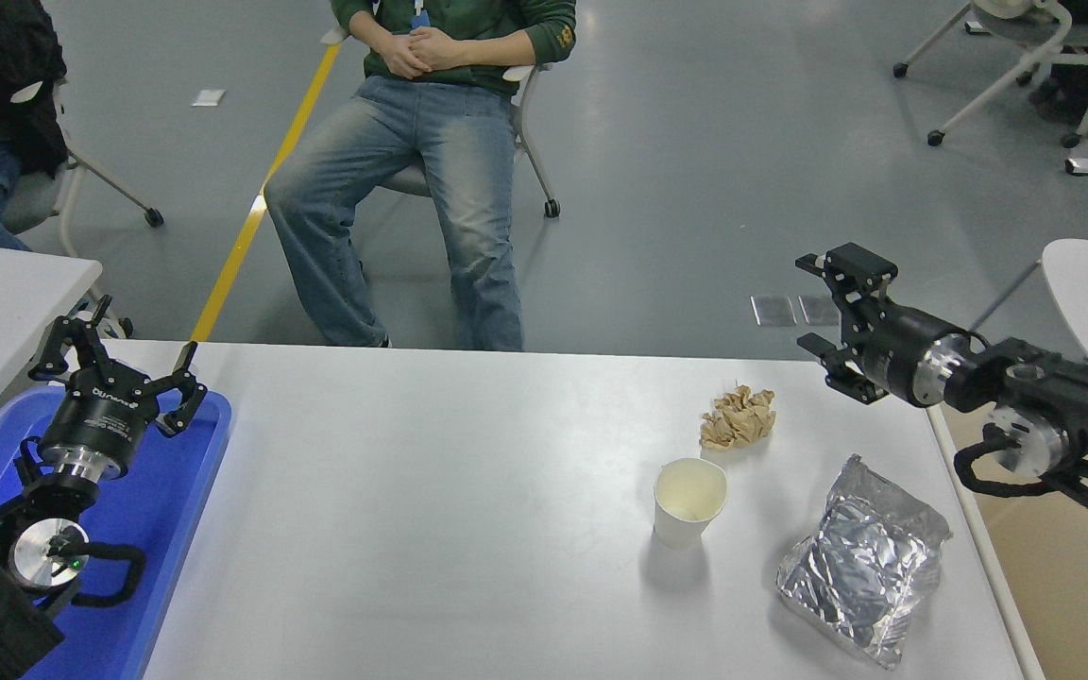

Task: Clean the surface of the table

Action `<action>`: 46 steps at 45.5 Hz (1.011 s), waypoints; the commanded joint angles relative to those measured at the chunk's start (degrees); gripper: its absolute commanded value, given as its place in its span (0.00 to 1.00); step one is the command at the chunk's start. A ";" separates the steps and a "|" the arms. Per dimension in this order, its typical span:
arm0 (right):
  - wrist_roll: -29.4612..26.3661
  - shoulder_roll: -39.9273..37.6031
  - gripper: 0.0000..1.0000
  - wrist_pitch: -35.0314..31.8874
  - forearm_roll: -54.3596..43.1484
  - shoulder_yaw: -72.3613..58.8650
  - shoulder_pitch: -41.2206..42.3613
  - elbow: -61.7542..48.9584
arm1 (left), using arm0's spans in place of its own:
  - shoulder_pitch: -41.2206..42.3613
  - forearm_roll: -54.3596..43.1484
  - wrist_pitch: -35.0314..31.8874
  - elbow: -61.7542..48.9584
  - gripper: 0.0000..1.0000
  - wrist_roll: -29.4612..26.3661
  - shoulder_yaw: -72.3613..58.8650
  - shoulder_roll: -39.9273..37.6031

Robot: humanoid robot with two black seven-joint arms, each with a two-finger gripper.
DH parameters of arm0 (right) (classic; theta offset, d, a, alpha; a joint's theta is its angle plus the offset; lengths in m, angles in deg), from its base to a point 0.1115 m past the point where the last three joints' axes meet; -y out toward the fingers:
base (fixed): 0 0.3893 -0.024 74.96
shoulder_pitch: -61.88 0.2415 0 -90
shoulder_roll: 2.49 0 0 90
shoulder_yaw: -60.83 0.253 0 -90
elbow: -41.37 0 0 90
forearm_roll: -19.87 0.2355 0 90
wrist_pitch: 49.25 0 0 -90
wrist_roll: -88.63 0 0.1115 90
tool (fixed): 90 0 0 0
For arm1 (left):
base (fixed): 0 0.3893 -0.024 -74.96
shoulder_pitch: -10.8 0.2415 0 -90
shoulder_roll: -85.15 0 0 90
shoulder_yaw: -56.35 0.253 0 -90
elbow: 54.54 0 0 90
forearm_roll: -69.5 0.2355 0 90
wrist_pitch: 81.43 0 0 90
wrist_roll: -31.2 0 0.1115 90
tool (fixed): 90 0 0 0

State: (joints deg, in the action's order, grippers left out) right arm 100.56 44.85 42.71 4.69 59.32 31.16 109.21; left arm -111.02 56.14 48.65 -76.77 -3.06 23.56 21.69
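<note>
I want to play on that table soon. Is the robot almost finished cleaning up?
Not yet. Nothing looks cleaned up: the crumpled brown paper, the paper cup and the silver foil bag all sit on the table surface. The right gripper is open and empty, up by the far right corner. The left gripper is open over the blue tray, which holds no trash. All three remain.

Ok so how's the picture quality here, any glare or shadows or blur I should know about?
Head view: sharp throughout, no motion blur on the black right gripper. The crinkled silver foil bag throws bright glints; the matte white table surface shows only a faint sheen. Soft shadows sit in front of the white paper cup and beside the crumpled brown paper napkin. The grey floor has pale light patches.
</note>
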 commanded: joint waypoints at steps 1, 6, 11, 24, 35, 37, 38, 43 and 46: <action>-0.51 -4.35 1.00 0.06 -10.13 -10.26 5.66 7.65 | 0.00 0.00 0.00 0.00 1.00 0.08 0.00 0.01; -0.51 -4.44 1.00 -0.03 -13.04 -14.83 8.39 10.29 | 0.00 0.00 0.00 0.00 1.00 0.08 0.00 0.01; -0.86 -3.74 1.00 -0.03 -14.71 -19.14 10.41 10.64 | 0.00 0.00 0.00 0.00 1.00 0.08 0.00 0.01; -7.36 1.71 1.00 -0.38 -16.47 -24.94 13.75 10.82 | 0.00 0.00 0.00 0.00 1.00 0.08 0.00 0.01; -11.58 6.19 1.00 -0.38 -16.21 -26.00 13.76 10.65 | 0.00 0.00 0.00 0.00 1.00 0.08 0.00 0.01; -11.67 6.63 1.00 -0.38 -16.21 -26.00 13.58 10.65 | 0.00 0.00 0.00 0.00 1.00 0.08 0.00 0.01; -11.67 6.72 1.00 -0.38 -16.29 -26.09 13.40 10.73 | 0.00 0.00 0.00 0.00 1.00 0.08 -0.09 0.01; -11.76 7.69 1.00 -0.29 -16.29 -27.67 13.14 10.73 | 0.00 0.00 0.00 0.00 1.00 0.08 0.00 0.01; -11.76 8.30 1.00 -0.21 -16.29 -28.20 13.05 10.65 | 0.00 0.00 0.00 0.00 1.00 0.08 0.00 0.01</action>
State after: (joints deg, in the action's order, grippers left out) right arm 90.09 50.41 42.38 -11.40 33.48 44.42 119.85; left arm -111.02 56.14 48.65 -76.77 -2.98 23.53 21.66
